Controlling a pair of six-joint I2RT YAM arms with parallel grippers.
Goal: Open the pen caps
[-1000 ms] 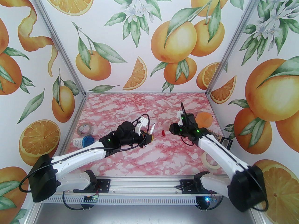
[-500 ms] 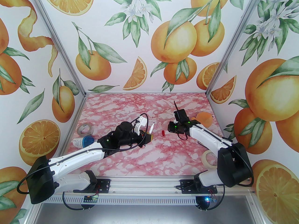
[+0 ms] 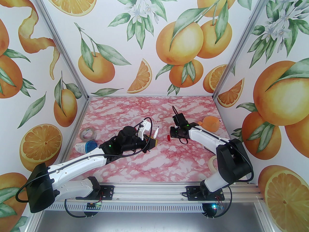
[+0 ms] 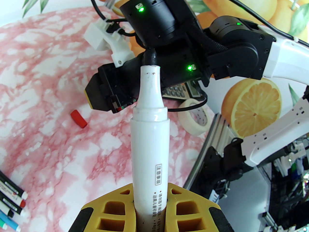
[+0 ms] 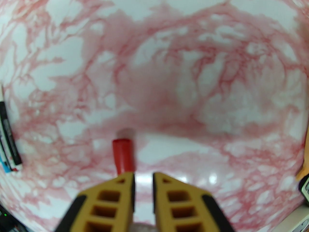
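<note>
Mia: What is at the bottom of the left wrist picture?

Sam: The left claw (image 4: 150, 197). Its yellow fingers are squeezed around a white marker pen (image 4: 149, 141). The pen sticks up the middle of the picture, and its black tip is bare.

Mia: And past the pen?

Sam: A red pen cap (image 4: 78, 119) lies on the pink marble table (image 4: 48, 81), left of the middle. The other pens (image 4: 12, 197) lie at the lower left edge. A roll of cream tape (image 4: 188, 124) sits to the right, with a calculator (image 4: 178, 92) just behind it.

Mia: What about the other one?

Sam: The right claw (image 5: 143, 177) is at the bottom of its own picture. Its fingers are pulled together with only a thin crack between them, and nothing is in there. The red pen cap lies just past the finger on the left of that picture. I can't tell if they touch.

Mia: And from above?

Sam: The cap is near the middle of the table, between the two claws. Farther back, on the right, sits a round orange thing (image 3: 211, 123).
</note>
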